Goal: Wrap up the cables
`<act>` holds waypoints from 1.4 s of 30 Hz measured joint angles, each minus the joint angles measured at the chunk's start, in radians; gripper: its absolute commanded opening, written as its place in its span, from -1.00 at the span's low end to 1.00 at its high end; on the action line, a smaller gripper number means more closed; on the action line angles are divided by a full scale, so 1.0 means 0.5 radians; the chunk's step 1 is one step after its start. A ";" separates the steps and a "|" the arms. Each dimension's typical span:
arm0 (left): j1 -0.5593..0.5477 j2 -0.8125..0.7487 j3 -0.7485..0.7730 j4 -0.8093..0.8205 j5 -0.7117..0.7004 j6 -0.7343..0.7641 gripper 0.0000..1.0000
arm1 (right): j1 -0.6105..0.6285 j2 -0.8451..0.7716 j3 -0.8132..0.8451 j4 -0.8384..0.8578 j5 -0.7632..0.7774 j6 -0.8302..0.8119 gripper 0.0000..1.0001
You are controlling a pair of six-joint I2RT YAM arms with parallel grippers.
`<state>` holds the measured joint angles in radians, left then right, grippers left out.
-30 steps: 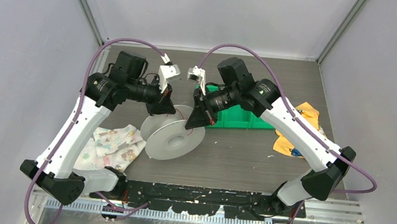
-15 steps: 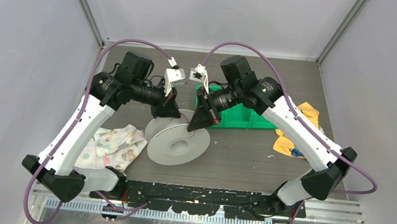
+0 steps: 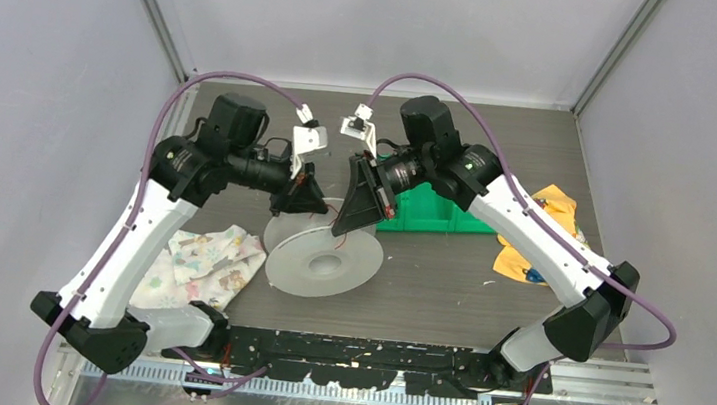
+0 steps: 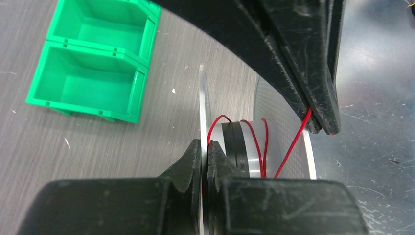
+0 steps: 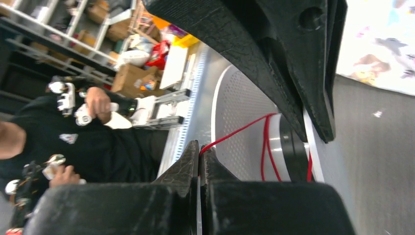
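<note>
A grey-white spool [image 3: 323, 259] is held tilted above the table. A thin red cable [image 4: 292, 143] makes a few loose turns round its hub and beside the hub's black band [image 4: 234, 147]. My left gripper [image 3: 309, 198] is shut on the spool's thin flange [image 4: 202, 98], with the tips at the hub [image 4: 204, 149]. My right gripper [image 3: 341, 225] is shut on the red cable's free end [image 5: 235, 131], pinched at the fingertips [image 5: 199, 149], and holds it taut just off the spool. In the left wrist view the right gripper [image 4: 321, 126] hangs over the far flange.
A green two-compartment bin [image 3: 434, 213] stands behind the spool, also in the left wrist view [image 4: 93, 83]. A patterned cloth [image 3: 202, 262] lies at the front left. A yellow cloth [image 3: 521, 260] lies at the right. A person shows beyond the table edge [image 5: 58, 142].
Both arms have shifted a little. The spool has moved slightly right and is held flatter. The right gripper has swung up and left with the red cable still pinched.
</note>
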<state>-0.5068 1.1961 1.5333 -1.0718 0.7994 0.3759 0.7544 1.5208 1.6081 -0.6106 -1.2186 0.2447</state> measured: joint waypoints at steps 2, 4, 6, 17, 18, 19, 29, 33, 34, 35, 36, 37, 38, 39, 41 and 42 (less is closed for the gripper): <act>-0.003 -0.031 0.002 0.020 0.008 0.010 -1.00 | -0.002 0.000 -0.075 0.249 -0.103 0.211 -0.99; -0.003 -0.047 0.018 0.017 0.008 0.030 -0.99 | -0.002 0.000 -0.140 0.465 -0.180 0.405 -0.99; -0.008 -0.048 0.047 0.008 0.018 0.062 -0.99 | -0.006 0.002 -0.192 0.714 -0.241 0.629 -0.99; -0.078 -0.197 0.042 0.092 0.156 0.169 -0.99 | -0.027 0.101 -0.164 1.300 -0.373 1.147 -0.99; -0.076 -0.209 0.038 0.102 0.155 0.172 -1.00 | -0.024 0.109 -0.156 1.321 -0.383 1.167 -0.98; -0.076 -0.217 0.038 0.112 0.156 0.174 -0.99 | -0.024 0.115 -0.149 1.349 -0.397 1.196 -0.99; -0.076 -0.262 0.040 0.174 0.256 0.169 -0.99 | -0.020 0.118 -0.359 2.359 -0.443 1.769 -0.99; -0.076 -0.237 0.047 0.156 0.327 0.138 -0.99 | -0.021 0.112 -0.481 2.804 -0.446 1.977 -0.99; -0.076 -0.214 0.060 0.130 0.349 0.130 -0.99 | -0.021 0.108 -0.510 2.896 -0.447 2.007 -0.99; -0.076 -0.191 0.076 0.111 0.372 0.121 -1.00 | -0.021 0.105 -0.526 2.959 -0.446 2.033 -0.99; -0.076 -0.162 0.101 0.081 0.394 0.113 -0.99 | -0.021 0.104 -0.534 3.008 -0.447 2.047 -0.99; -0.076 -0.113 0.146 0.034 0.430 0.101 -0.99 | -0.021 0.103 -0.536 3.054 -0.446 2.060 -0.99; -0.078 -0.073 0.185 -0.003 0.455 0.099 -0.99 | -0.022 0.101 -0.536 3.091 -0.445 2.068 -0.98; -0.079 -0.024 0.233 -0.046 0.487 0.095 -0.99 | -0.026 0.094 -0.537 3.135 -0.443 2.074 -0.99; -0.082 0.063 0.321 -0.121 0.528 0.079 -1.00 | -0.035 0.082 -0.546 3.199 -0.440 2.082 -0.99; -0.082 0.098 0.351 -0.148 0.539 0.058 -1.00 | -0.040 0.076 -0.553 3.228 -0.438 2.084 -0.99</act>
<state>-0.5480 1.2449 1.7088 -1.1458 1.0691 0.4049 0.7345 1.5589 1.3315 1.0035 -1.4376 1.2869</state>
